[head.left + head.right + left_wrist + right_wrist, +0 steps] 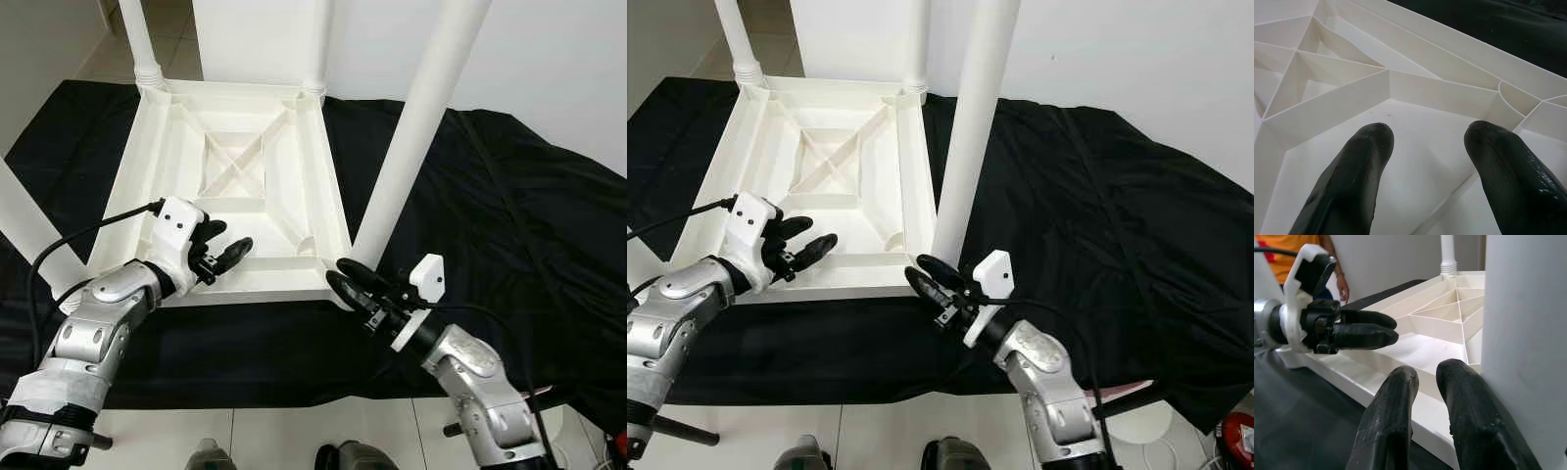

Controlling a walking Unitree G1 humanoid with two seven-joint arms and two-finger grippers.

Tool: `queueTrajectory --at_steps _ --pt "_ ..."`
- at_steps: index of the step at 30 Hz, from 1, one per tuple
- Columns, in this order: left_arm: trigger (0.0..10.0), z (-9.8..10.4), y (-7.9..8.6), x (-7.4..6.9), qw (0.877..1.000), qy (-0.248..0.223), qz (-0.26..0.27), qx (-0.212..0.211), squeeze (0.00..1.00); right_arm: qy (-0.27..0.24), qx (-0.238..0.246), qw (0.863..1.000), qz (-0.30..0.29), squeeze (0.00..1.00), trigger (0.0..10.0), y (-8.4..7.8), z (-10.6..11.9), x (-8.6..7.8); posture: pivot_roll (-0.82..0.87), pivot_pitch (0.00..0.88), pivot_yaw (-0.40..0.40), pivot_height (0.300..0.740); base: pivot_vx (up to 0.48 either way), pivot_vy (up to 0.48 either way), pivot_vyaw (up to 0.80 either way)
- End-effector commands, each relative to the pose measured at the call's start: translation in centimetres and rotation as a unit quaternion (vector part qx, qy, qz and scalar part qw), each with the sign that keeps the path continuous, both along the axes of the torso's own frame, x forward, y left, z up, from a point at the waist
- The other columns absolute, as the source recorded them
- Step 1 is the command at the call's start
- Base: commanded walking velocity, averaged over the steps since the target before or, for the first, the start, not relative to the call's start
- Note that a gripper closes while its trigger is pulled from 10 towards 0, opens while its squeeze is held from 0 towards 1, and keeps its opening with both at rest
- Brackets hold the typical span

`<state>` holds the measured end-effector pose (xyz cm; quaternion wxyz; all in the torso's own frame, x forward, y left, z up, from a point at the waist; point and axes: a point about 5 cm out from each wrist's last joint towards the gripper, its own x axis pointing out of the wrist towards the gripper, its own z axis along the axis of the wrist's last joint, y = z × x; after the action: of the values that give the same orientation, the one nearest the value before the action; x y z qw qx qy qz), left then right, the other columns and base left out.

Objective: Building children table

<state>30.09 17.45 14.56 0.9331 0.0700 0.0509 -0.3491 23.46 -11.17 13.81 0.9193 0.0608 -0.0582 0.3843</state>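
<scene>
the white children's table [240, 176] lies upside down on a black cloth [519, 206] spread over a work table, its ribbed underside facing up at me, with a cross of ribs in the middle panel. legs stand up from its corners: the near right leg [411, 127] rises tall just in front of my right side, two more stand at the far corners [137, 39], and another shows at my far left [24, 225].

my left gripper [223, 250] hovers over the near edge of the tabletop frame, inside the near left part; its fingers [1352, 181] are spread apart with nothing between them, just above the flat white panel.

my right gripper [345, 277] sits at the near right corner of the table, right by the base of the near right leg. its fingers [1396, 421] stand only a narrow gap apart and hold nothing; the leg stands just beside one of them.

in the right wrist view a person in an orange top [1290, 247] stands behind the table, one hand [1343, 286] hanging down.
</scene>
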Motion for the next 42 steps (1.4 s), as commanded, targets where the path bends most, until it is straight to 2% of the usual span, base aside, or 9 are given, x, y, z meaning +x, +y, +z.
queueTrajectory --at_steps 1,15,25,26,29,30,31,38,42 --pt "10.0 -0.6 0.0 -0.4 1.0 0.007 -0.012 0.008 0.0 0.025 0.024 0.999 -0.037 0.0 10.0 -0.1 -0.7 0.2 0.08 0.069 -0.062 0.74 0.0 0.0 0.0" --pt "10.0 -0.9 1.1 -0.7 0.999 0.014 -0.039 0.011 0.0 0.034 0.035 0.997 -0.066 0.0 10.0 -0.3 -1.2 -0.1 0.06 0.079 -0.046 0.74 0.0 0.0 0.0" --pt "10.0 -2.1 1.7 -0.1 0.996 0.031 -0.057 0.061 0.0 0.035 0.027 0.998 -0.041 0.0 10.0 0.5 -1.1 -0.7 0.07 0.085 -0.048 0.74 0.0 0.0 0.0" --pt "10.0 -2.1 1.6 -0.1 0.995 0.032 -0.067 0.065 0.0 0.034 0.026 0.998 -0.043 1.0 10.0 0.3 -1.0 -0.8 0.06 0.086 -0.047 0.74 0.0 0.0 0.0" --pt "10.0 -2.2 1.7 -0.1 0.993 0.041 -0.087 0.075 0.0 0.028 0.023 0.998 -0.052 1.0 10.0 0.0 -1.0 -0.8 0.06 0.086 -0.044 0.74 0.0 0.0 0.0" --pt "10.0 -2.3 1.7 0.0 0.992 0.042 -0.088 0.077 0.0 0.028 0.022 0.997 -0.063 0.67 10.0 -0.2 -1.0 -0.7 0.06 0.086 -0.041 0.74 0.0 0.0 0.0" --pt "10.0 -2.4 1.7 0.1 0.991 0.042 -0.09 0.087 0.0 0.029 0.025 0.997 -0.074 0.0 10.0 -0.3 -1.0 -0.5 0.05 0.085 -0.04 0.74 0.0 0.0 0.0" --pt "10.0 -2.6 1.6 0.2 0.987 0.046 -0.117 0.096 0.0 0.028 0.027 0.995 -0.095 0.0 10.0 -0.5 -0.9 -0.3 0.04 0.083 -0.038 0.74 0.0 0.0 0.0" --pt "10.0 -1.4 1.7 0.3 0.987 0.041 -0.142 0.06 0.0 0.033 0.026 0.994 -0.097 0.0 10.0 -0.5 -1.1 -0.5 0.04 0.072 -0.032 0.74 0.0 0.0 0.0"
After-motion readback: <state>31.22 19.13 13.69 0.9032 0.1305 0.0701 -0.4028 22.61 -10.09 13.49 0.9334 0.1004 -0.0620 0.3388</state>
